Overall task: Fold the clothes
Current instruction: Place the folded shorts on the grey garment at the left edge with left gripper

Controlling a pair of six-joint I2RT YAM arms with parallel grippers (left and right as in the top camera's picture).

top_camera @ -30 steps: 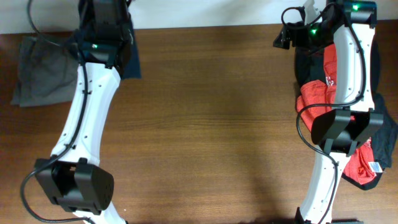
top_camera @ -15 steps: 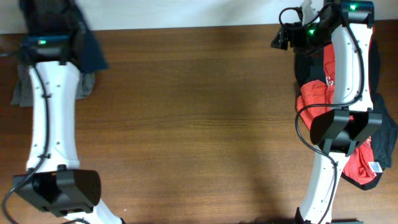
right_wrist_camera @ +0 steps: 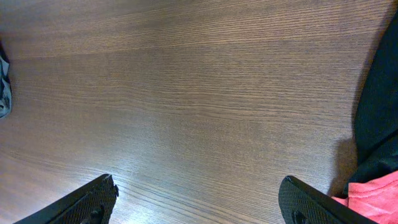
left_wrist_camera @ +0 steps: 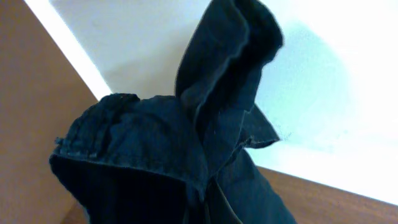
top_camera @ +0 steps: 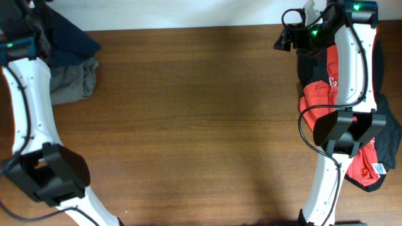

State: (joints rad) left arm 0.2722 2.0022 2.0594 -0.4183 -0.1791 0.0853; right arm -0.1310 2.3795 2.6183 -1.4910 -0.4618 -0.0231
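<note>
My left gripper (top_camera: pixel 38 24) is at the far left corner, above the table edge, shut on the dark navy shorts (top_camera: pixel 70 39). The shorts hang bunched from it and cover the middle of the left wrist view (left_wrist_camera: pixel 155 149), hiding the fingers. Grey shorts (top_camera: pixel 74 81) lie crumpled on the table just below them. My right gripper (right_wrist_camera: pixel 199 208) is open and empty over bare wood at the far right (top_camera: pixel 286 39). Beside it lies a pile with a red T-shirt (top_camera: pixel 319 95) and black garments (top_camera: pixel 308 66). The black garment (right_wrist_camera: pixel 379 118) and red cloth (right_wrist_camera: pixel 373 200) show at the right wrist view's right edge.
A white wall (left_wrist_camera: pixel 323 93) runs behind the table's far edge. The right arm's white links (top_camera: pixel 352 69) stand over the pile. A black garment (top_camera: pixel 389 135) lies at the pile's right side. The brown wooden table (top_camera: pixel 201 113) stretches between the two arms.
My left arm has swung from the upper middle-left to the far left corner, carrying the navy shorts over the grey shorts. The right arm has not moved.
</note>
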